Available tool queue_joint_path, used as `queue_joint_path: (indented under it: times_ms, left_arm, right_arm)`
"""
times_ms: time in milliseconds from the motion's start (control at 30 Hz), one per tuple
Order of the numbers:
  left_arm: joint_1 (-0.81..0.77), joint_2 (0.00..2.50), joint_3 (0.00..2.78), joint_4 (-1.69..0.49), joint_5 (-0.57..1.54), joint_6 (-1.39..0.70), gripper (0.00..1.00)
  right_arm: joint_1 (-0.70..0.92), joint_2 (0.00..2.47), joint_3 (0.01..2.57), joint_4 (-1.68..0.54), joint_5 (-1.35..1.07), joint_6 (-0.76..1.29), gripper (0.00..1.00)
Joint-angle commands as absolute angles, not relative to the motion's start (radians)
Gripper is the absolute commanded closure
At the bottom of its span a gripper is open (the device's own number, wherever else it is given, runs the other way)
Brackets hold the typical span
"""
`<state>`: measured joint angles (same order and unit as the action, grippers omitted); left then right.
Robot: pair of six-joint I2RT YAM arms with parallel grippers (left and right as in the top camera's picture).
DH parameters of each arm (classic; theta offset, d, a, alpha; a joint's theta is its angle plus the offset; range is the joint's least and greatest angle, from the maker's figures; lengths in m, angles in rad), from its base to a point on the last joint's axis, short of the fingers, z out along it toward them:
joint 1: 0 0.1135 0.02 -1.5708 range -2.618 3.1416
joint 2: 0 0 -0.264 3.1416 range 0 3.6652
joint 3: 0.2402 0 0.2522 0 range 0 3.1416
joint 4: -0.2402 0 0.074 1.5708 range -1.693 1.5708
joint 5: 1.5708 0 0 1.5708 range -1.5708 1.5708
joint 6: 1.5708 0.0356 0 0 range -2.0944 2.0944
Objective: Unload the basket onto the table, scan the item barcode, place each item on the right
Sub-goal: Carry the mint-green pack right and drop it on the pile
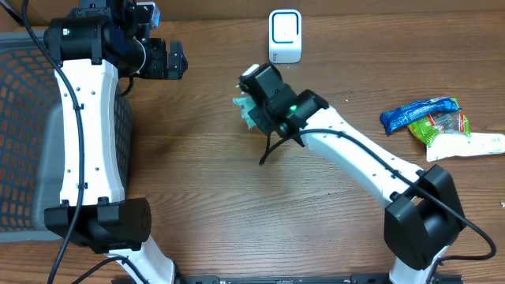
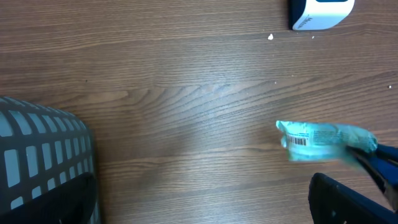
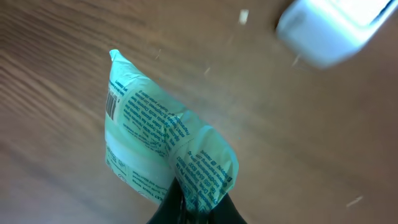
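The item is a mint-green packet (image 1: pixel 246 112) with small print and a barcode (image 3: pixel 112 103) near one corner. My right gripper (image 3: pixel 196 208) is shut on the packet's lower edge and holds it above the wooden table. The packet (image 2: pixel 323 140) shows its barcode (image 2: pixel 300 140) toward the left wrist camera. A white scanner (image 1: pixel 285 35) stands at the table's far edge, beyond the packet, and appears blurred as the scanner (image 3: pixel 333 28) in the right wrist view. My left gripper (image 1: pixel 170 61) hovers open at the back left with nothing between its fingers (image 2: pixel 351 202).
A grey mesh basket (image 1: pixel 24 118) fills the left side, its corner (image 2: pixel 37 149) close to my left gripper. A blue packet (image 1: pixel 418 113), a green one (image 1: pixel 443 126) and a white one (image 1: pixel 469 146) lie at the right edge.
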<state>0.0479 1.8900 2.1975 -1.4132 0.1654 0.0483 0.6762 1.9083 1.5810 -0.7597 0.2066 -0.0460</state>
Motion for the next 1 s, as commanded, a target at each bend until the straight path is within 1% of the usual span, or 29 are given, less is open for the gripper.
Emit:
queue_joint_path:
  times_ms: [0,33,67,133,233,333,467,567,633,733,867,967]
  left_arm:
    - [0.051,1.896,2.194,-1.41,0.176,0.045,0.0]
    - [0.051,1.896,2.194,-1.41,0.176,0.045,0.0]
    - [0.051,1.896,2.194,-1.41,0.176,0.045,0.0]
    - [0.051,1.896,2.194,-1.41,0.176,0.045,0.0]
    - [0.051,1.896,2.194,-1.41,0.176,0.045,0.0]
    - [0.051,1.896,2.194,-1.41,0.176,0.045,0.01]
    - [0.051,1.896,2.194,-1.41,0.176,0.045,0.0]
    - [0.051,1.896,2.194,-1.41,0.176,0.045,0.0]
    - [0.051,1.896,2.194,-1.41,0.176,0.045,0.0]
    - [0.051,1.896,2.194,-1.41,0.176,0.045,0.01]
    - [0.051,1.896,2.194,-1.41,0.176,0.045,0.0]
    - [0.051,1.896,2.194,-1.41,0.176,0.045,0.01]
  right_arm:
    - [0.607,1.86,1.595,-0.809,0.077,0.241,0.96]
    - [0.572,1.839,1.599,-0.836,0.037,0.261,0.96]
    - [0.496,1.795,1.603,-0.863,-0.056,0.284,0.96]
    - [0.398,1.741,1.603,-0.875,-0.179,0.304,0.96]
    - [0.209,1.662,1.603,-0.893,-0.346,0.35,0.96]
    - [-0.005,1.614,1.603,-0.95,-0.373,0.437,0.96]
    - [-0.282,1.616,1.591,-1.054,-0.366,0.516,0.96]
    - [-0.451,1.618,1.523,-1.055,-0.313,0.566,0.96]
    - [-0.525,1.618,1.469,-1.029,-0.284,0.607,0.96]
    - [-0.62,1.618,1.358,-0.933,-0.284,0.689,0.96]
    - [-0.67,1.618,1.213,-0.785,-0.277,0.759,0.96]
    - [-0.673,1.618,1.154,-0.701,-0.278,0.759,0.96]
